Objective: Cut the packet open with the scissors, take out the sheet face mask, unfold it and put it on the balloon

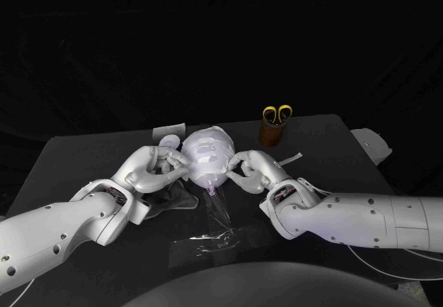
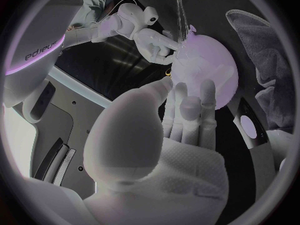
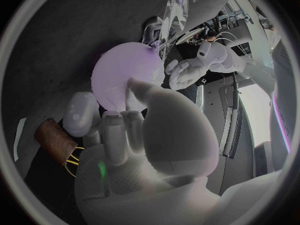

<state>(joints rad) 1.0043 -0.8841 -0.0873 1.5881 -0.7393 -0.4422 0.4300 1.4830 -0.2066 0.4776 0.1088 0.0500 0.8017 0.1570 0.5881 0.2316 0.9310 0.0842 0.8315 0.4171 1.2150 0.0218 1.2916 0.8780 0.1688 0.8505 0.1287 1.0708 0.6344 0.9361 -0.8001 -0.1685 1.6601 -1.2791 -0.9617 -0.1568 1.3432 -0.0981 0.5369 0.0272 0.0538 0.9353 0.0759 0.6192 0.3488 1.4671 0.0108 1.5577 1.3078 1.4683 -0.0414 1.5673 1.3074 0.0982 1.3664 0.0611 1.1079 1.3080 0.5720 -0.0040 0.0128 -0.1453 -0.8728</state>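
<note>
Head view: balloon (image 1: 211,176) sits mid-table, sheet mask (image 1: 205,147) draped over it. I see L hand (image 1: 155,167) fingers curled, at its left side; R hand (image 1: 251,171) fingers pinched at right side, can't tell if gripping.

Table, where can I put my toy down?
Bare table at the far-left corner, and right of the scissors holder. Crowded in the middle: left hand, right hand, balloon, and clear film in front.
</note>
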